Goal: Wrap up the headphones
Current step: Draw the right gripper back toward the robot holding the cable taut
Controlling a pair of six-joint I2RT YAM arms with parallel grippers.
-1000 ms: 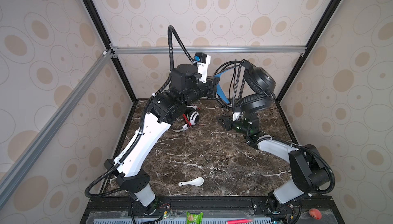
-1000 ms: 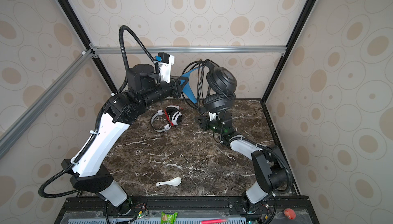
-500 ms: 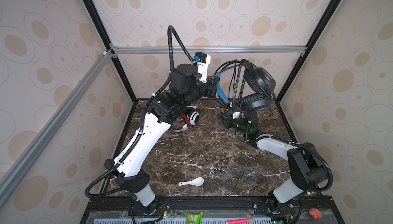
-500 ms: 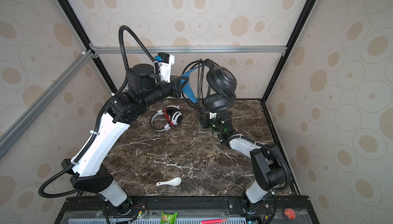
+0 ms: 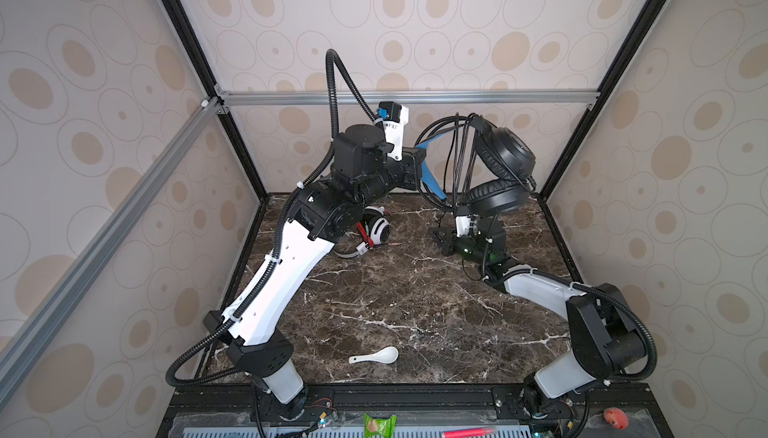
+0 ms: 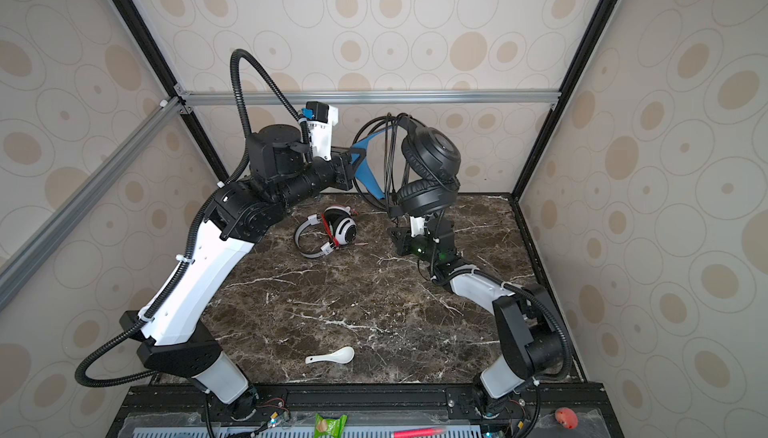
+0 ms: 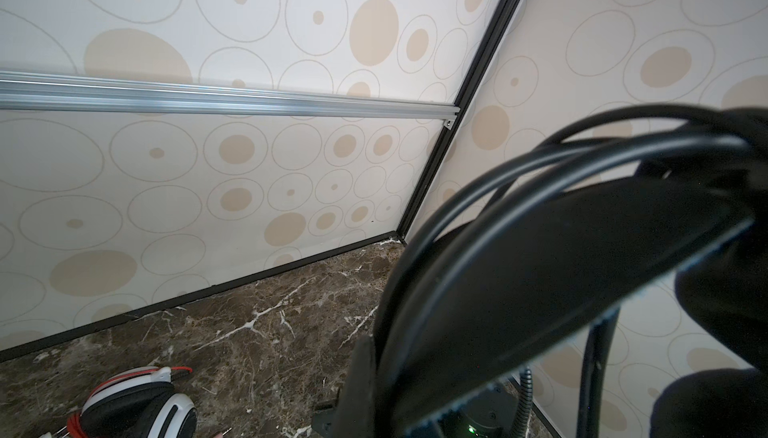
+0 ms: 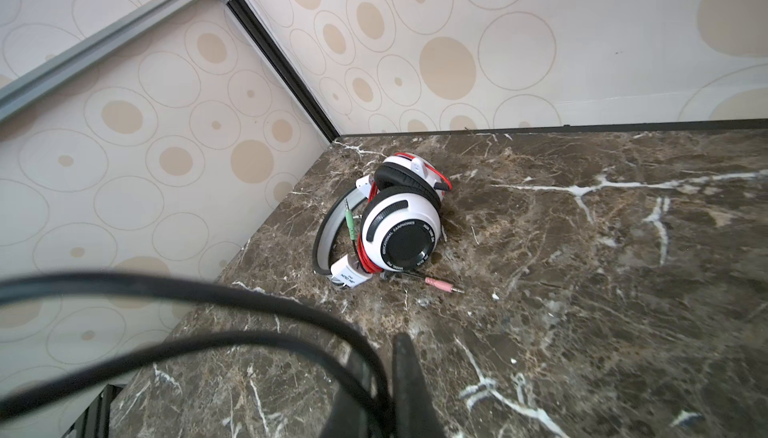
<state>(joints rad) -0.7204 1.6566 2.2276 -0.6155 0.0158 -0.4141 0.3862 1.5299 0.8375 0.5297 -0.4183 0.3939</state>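
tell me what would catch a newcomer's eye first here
The black headphones hang in mid-air toward the back right, with the left gripper shut on their blue-lined band and loops of black cord draped over it. At the back left, the white headphones lie on the dark marble table with red cord wound round them. A lone white spoon lies near the front edge.

Black headset point(image 5: 505, 157) aloft, black cord point(image 5: 457, 157) looped over its band, white headset point(image 6: 343, 230) lying down, red cord point(image 8: 365, 245) wrapped
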